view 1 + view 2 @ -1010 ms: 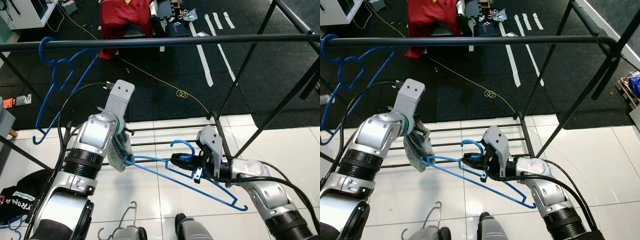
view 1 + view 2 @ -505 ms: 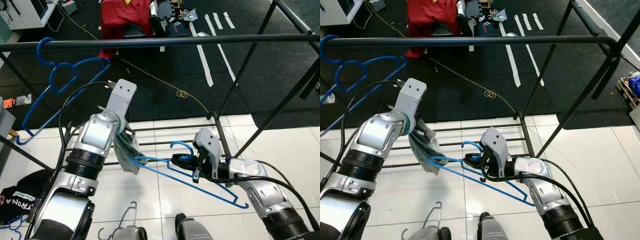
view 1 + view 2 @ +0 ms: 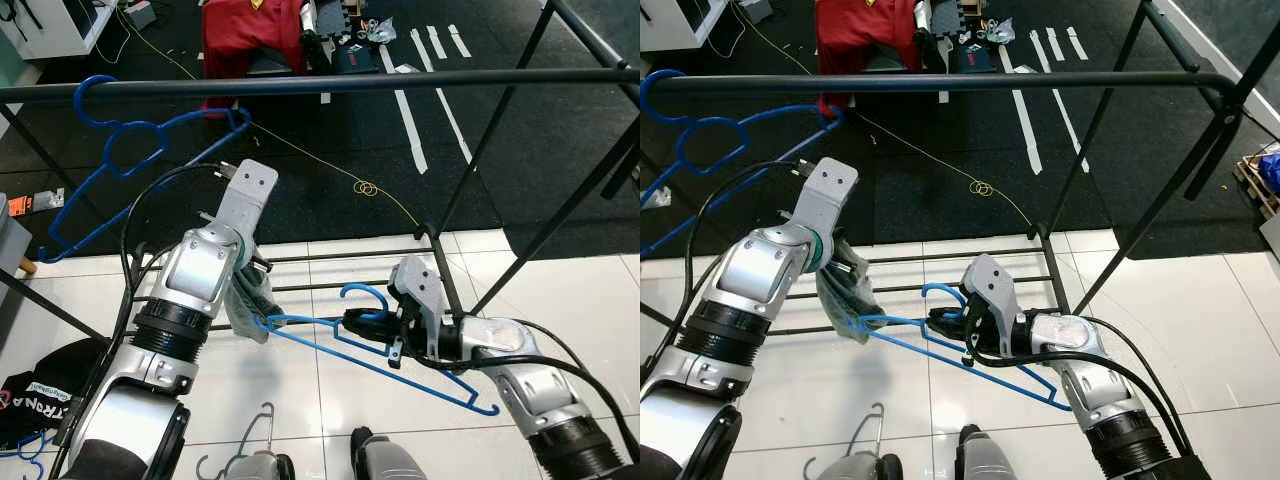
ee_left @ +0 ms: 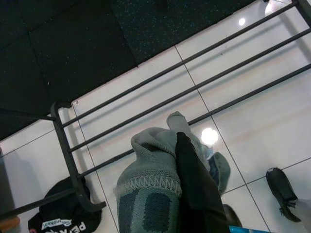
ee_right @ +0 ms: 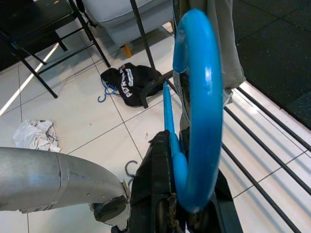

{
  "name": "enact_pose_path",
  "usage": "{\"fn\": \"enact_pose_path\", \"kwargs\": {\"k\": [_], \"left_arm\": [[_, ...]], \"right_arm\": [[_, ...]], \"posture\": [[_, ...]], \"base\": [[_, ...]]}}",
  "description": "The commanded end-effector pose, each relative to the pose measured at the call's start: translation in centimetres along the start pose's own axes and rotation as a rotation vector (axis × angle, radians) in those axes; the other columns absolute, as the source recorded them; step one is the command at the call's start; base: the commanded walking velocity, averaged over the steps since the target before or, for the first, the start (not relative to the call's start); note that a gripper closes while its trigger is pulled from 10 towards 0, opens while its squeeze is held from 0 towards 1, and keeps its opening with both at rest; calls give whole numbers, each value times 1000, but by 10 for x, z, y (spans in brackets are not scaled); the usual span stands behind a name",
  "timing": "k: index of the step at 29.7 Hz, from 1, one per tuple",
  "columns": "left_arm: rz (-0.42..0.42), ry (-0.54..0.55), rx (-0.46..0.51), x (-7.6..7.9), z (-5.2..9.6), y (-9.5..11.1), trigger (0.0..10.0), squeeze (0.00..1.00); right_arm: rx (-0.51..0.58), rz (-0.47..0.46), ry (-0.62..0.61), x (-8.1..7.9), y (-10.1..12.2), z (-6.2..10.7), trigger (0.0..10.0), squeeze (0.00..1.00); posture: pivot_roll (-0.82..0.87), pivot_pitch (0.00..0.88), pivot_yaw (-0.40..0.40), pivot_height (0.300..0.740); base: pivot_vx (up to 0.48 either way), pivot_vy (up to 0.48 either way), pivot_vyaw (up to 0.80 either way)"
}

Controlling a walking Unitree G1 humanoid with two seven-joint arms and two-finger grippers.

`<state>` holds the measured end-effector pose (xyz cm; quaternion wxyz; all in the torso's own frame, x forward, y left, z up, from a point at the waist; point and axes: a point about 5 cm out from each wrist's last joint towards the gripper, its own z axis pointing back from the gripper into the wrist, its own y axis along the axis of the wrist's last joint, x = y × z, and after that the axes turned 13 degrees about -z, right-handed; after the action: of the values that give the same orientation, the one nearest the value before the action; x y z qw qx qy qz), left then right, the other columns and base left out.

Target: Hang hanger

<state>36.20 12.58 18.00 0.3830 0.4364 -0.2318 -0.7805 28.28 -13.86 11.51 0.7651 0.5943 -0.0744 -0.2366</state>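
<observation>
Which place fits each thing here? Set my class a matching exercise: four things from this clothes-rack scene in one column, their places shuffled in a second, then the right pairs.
Things:
1. grey-green garment
2. blue hanger with the garment
3. second blue hanger
4. red cloth

Places:
A. hooked on the top rail
B. held at its neck by the right claw
C. on the dark floor behind the rack
D. gripped by the left claw

Pairs: 1-D, 2-B, 3-A, 4-C

Both arms forward, left hand and right hand clamped.
</observation>
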Motion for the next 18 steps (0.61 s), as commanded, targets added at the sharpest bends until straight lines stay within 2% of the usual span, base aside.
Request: {"fn": "enact_pose_path", "kwargs": {"k": [1, 9, 18], "left_arm": [[-10, -2, -15, 1, 0, -5, 10000, 0], [-17, -8, -10, 0, 0, -5, 10000, 0], [-24, -14, -5, 1, 0, -6, 10000, 0]], "right_arm": [[-10, 0, 1, 1, -3, 2, 10000, 0], [-22, 12, 9, 1, -2, 4, 10000, 0], [-44, 19, -2, 5, -2, 16, 10000, 0]], "posture": [[-72, 115, 111, 740], [-72, 112, 108, 740], [-77, 110, 108, 740]], "base": [[0, 0, 0], [0, 0, 0], [0, 0, 0]]}}
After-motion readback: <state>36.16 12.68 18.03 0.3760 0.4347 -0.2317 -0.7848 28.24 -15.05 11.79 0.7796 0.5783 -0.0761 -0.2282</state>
